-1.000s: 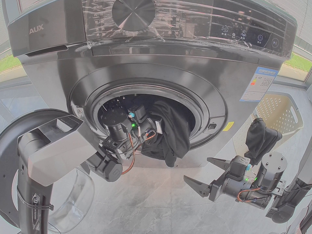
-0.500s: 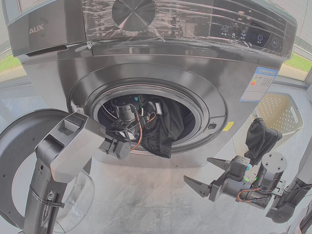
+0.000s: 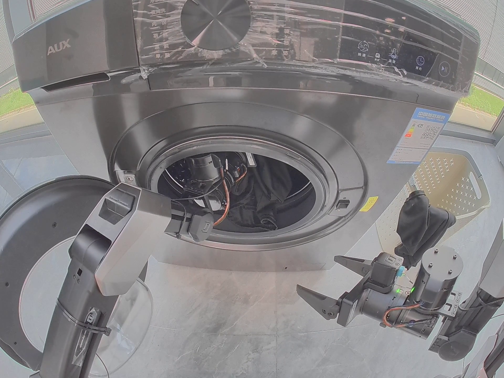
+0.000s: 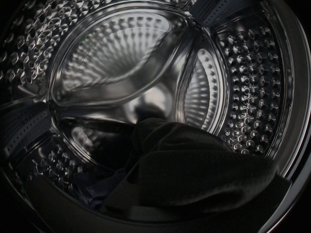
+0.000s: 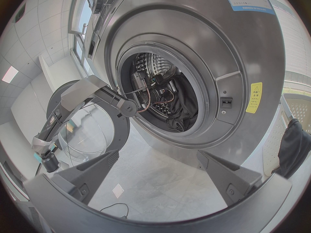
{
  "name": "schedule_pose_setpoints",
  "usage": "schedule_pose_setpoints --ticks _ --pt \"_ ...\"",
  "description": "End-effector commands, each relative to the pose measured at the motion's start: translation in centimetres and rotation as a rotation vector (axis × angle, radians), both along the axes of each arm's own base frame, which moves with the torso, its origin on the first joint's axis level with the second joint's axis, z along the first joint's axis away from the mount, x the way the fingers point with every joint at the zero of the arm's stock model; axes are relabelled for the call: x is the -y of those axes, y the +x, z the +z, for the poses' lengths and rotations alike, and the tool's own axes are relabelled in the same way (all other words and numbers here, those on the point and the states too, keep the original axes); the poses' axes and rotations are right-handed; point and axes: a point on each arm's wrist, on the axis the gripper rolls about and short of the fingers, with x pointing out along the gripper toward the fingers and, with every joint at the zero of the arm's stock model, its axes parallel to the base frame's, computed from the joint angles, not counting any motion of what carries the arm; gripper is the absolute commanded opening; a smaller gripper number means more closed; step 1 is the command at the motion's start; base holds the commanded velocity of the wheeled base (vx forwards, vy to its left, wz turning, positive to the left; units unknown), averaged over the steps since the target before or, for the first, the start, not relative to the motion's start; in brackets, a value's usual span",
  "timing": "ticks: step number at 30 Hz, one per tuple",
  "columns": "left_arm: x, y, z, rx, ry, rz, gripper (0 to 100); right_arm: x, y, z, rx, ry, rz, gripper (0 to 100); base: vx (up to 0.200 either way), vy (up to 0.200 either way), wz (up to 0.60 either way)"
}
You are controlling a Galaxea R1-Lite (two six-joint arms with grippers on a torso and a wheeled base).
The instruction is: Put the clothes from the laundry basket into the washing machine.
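Observation:
The washing machine (image 3: 252, 95) stands with its round door (image 3: 31, 237) swung open to the left. My left arm is deep in the drum (image 4: 129, 65), and the left gripper (image 3: 252, 171) is shut on a black garment (image 3: 265, 195) that hangs from it inside the opening; the cloth (image 4: 194, 165) hides its fingers in the left wrist view. A second black piece (image 3: 422, 227) is draped over the rim of the pale laundry basket (image 3: 457, 185) at the right. My right gripper (image 3: 320, 274) hovers open and holding nothing over the floor, left of the basket.
Grey tiled floor (image 3: 236, 316) stretches in front of the machine. The open door and its glass bowl (image 3: 121, 321) take up the left side. The basket stands close against the machine's right side.
My left arm has pushed further into the drum and pulled the black garment, which hung over the lower door rim, fully inside. The right arm has kept still.

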Motion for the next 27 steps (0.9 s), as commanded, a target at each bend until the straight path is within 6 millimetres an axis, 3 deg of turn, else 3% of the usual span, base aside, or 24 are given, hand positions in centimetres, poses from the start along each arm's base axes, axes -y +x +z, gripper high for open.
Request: schedule_pose_setpoints --ticks 1,9,15,27 --pt "0.2 -0.5 -0.5 -0.066 -0.026 -0.007 100 -0.1 0.1 0.0 0.0 0.0 0.002 100 0.0 0.0 0.0" --pt "-0.2 -1.1 -0.5 -0.123 -0.04 -0.005 100 -0.1 0.1 0.0 0.001 0.001 0.002 100 0.0 0.0 0.0" --pt "-0.1 -4.2 -1.0 -0.337 -0.009 -0.074 100 -0.1 0.1 0.0 0.003 0.001 0.002 100 0.0 0.0 0.0" --pt "0.4 -7.6 -5.8 -0.57 0.134 -0.168 100 -0.2 0.2 -0.1 0.001 0.001 0.002 100 0.0 0.0 0.0"
